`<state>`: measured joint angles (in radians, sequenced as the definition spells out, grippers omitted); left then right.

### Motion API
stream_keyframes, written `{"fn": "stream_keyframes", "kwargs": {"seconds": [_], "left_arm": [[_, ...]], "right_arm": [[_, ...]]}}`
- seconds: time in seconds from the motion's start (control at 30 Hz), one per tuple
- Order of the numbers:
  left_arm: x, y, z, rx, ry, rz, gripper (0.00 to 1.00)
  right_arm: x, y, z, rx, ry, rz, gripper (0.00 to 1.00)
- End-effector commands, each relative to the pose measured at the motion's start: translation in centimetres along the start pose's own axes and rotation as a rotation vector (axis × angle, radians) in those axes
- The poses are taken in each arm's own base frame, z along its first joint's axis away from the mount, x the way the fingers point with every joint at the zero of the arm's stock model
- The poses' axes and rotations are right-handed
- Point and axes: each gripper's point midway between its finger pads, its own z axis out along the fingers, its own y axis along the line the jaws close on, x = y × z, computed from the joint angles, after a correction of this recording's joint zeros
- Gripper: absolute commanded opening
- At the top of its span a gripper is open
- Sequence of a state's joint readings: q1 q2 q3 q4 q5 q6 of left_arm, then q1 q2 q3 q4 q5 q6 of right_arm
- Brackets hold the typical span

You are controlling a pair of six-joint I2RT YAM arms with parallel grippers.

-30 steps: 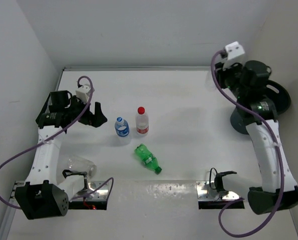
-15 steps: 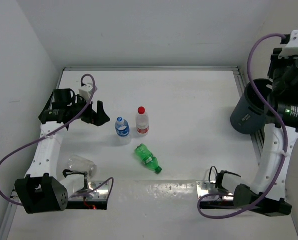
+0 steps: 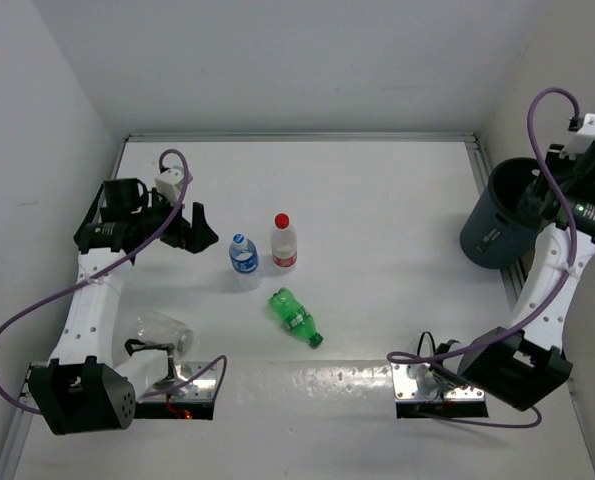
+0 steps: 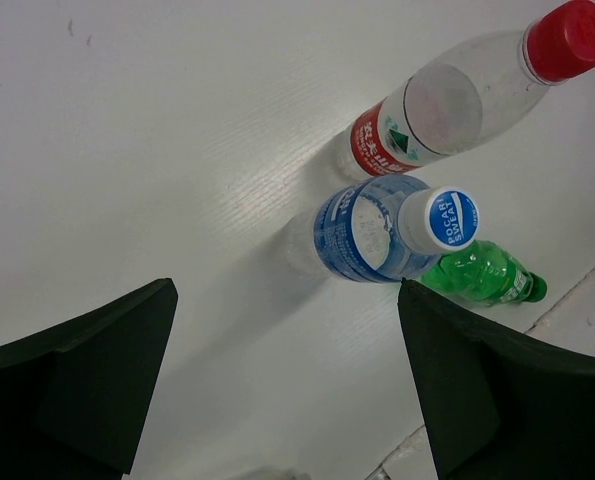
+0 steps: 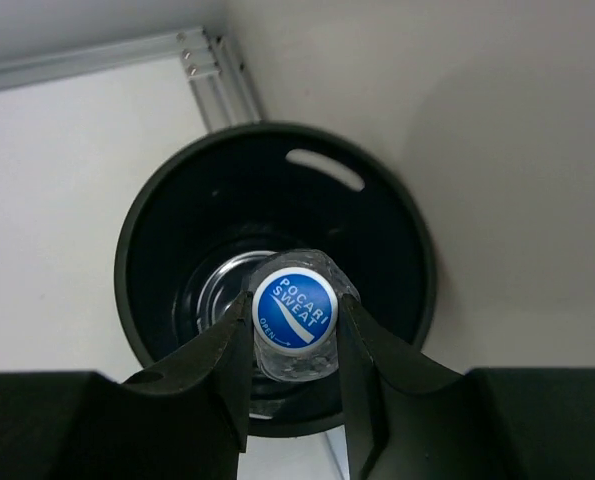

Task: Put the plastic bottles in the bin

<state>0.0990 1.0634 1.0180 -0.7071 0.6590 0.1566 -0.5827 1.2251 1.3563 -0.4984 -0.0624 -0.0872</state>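
Dropping a blue-capped bottle (image 5: 294,312) into the bin (image 5: 277,190)
The right claw (image 5: 294,350) clamps it above the open mouth; next, simply let go. The left claw (image 4: 287,288) hangs spread wide.

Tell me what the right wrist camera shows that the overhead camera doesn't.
Only the right wrist view: the right gripper shut on a blue-capped clear bottle, held above the open mouth of the bin. Only the top view: the open left gripper near the upright blue-labelled bottle and red-capped bottle, plus the green bottle lying on its side. Both: the bin and the white table.
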Motion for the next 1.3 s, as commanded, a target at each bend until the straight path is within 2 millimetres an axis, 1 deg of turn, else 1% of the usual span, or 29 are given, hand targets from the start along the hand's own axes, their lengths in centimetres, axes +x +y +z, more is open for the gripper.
{"fn": "stream_keyframes", "kwargs": {"seconds": [0.0,0.03,0.07,0.1,0.27,0.37,0.43,0.47,0.5,0.53,0.57,0.6,0.63,0.7,0.73,0.77,0.8,0.83,0.87,0.9,0.93,0.97,1.0,1.03,1.1,1.17,1.2,1.23,1.27], "left_arm": [[-0.9,-0.3,0.3,0.027,-0.028,0.032,1.0],[-0.8,-0.3,0.3,0.027,-0.028,0.032,1.0],[-0.8,-0.3,0.3,0.027,-0.028,0.032,1.0],[-0.8,-0.3,0.3,0.027,-0.028,0.032,1.0],[-0.7,-0.1,0.4,0.018,-0.026,0.032,1.0],[-0.3,-0.1,0.5,0.02,-0.019,0.035,1.0],[-0.3,-0.1,0.5,0.02,-0.019,0.035,1.0],[-0.3,-0.1,0.5,0.02,-0.019,0.035,1.0],[-0.2,0.1,0.7,0.021,-0.012,0.029,1.0],[-0.2,-0.1,0.7,0.03,-0.014,0.029,1.0],[-0.2,-0.1,0.7,0.03,-0.014,0.029,1.0],[-0.2,-0.1,0.7,0.03,-0.014,0.029,1.0],[-0.4,0.0,0.8,0.029,-0.021,0.035,1.0],[-0.3,-0.1,0.9,0.039,-0.017,0.029,1.0],[-0.3,-0.1,0.9,0.039,-0.017,0.029,1.0],[-0.3,-0.1,0.9,0.039,-0.017,0.029,1.0],[-0.3,-0.3,0.9,0.05,-0.019,0.029,1.0],[-0.3,-0.3,0.9,0.05,-0.019,0.02,1.0],[-0.2,-0.2,1.1,0.051,-0.012,0.015,1.0],[-0.7,-0.1,1.0,0.048,-0.026,0.026,1.0],[-0.7,-0.1,1.0,0.048,-0.026,0.026,1.0],[-0.7,-0.1,1.0,0.048,-0.026,0.026,1.0],[-0.8,-0.3,1.0,0.057,-0.028,0.026,1.0],[-0.8,-0.3,1.0,0.057,-0.028,0.026,1.0],[-0.8,-0.3,1.0,0.057,-0.028,0.017,1.0],[-0.9,-0.5,0.8,0.055,-0.035,0.023,1.0],[-0.9,-0.5,0.8,0.055,-0.035,0.023,1.0],[-1.1,-0.6,0.6,0.054,-0.043,0.029,1.0],[-1.1,-0.6,0.6,0.054,-0.043,0.03,1.0]], "right_arm": [[0.7,1.6,0.0,-0.076,-0.027,0.029,0.0],[1.8,2.0,0.3,-0.086,-0.005,0.04,0.0],[2.1,2.1,0.4,-0.089,-0.002,0.049,0.0],[3.8,2.5,0.8,-0.1,0.034,0.063,0.0],[6.6,2.8,1.5,-0.088,0.105,0.092,0.0],[7.5,2.5,1.8,-0.073,0.149,0.096,0.04],[7.7,2.5,1.6,-0.071,0.162,0.094,0.11],[7.7,2.5,1.5,-0.071,0.166,0.091,0.23],[7.8,2.6,1.3,-0.075,0.172,0.087,0.28],[7.0,2.5,1.1,-0.079,0.158,0.088,0.34],[6.9,2.5,0.9,-0.079,0.158,0.09,0.46],[6.4,2.6,0.6,-0.087,0.148,0.096,0.5],[5.6,2.6,0.2,-0.089,0.137,0.103,0.53],[2.7,3.0,-0.9,-0.115,0.068,0.126,0.58],[2.1,3.3,-1.3,-0.128,0.061,0.147,0.6],[0.3,4.2,-2.0,-0.168,0.016,0.142,0.61],[-1.3,4.4,-2.3,-0.176,-0.014,0.148,0.63],[-2.3,4.8,-3.1,-0.19,-0.037,0.153,0.63],[-4.9,6.6,-4.4,-0.264,-0.094,0.13,0.63],[-5.5,7.5,-5.0,-0.303,-0.106,0.131,0.63],[-6.2,9.8,-6.0,-0.403,-0.122,0.118,0.61],[-7.3,12.4,-7.6,-0.516,-0.153,0.084,0.59],[-7.2,15.4,-8.9,-0.634,-0.149,0.058,0.58],[-7.3,17.0,-10.1,-0.704,-0.158,0.035,0.58],[-5.9,23.0,-13.4,-0.921,-0.13,-0.03,0.58],[-4.1,25.8,-14.4,-1.012,-0.095,-0.078,0.6],[-1.5,29.5,-16.7,-1.157,-0.041,-0.13,0.62],[-0.6,30.5,-17.2,-1.194,-0.024,-0.158,0.7],[0.5,32.1,-18.0,-1.243,0.002,-0.192,0.72]]}}
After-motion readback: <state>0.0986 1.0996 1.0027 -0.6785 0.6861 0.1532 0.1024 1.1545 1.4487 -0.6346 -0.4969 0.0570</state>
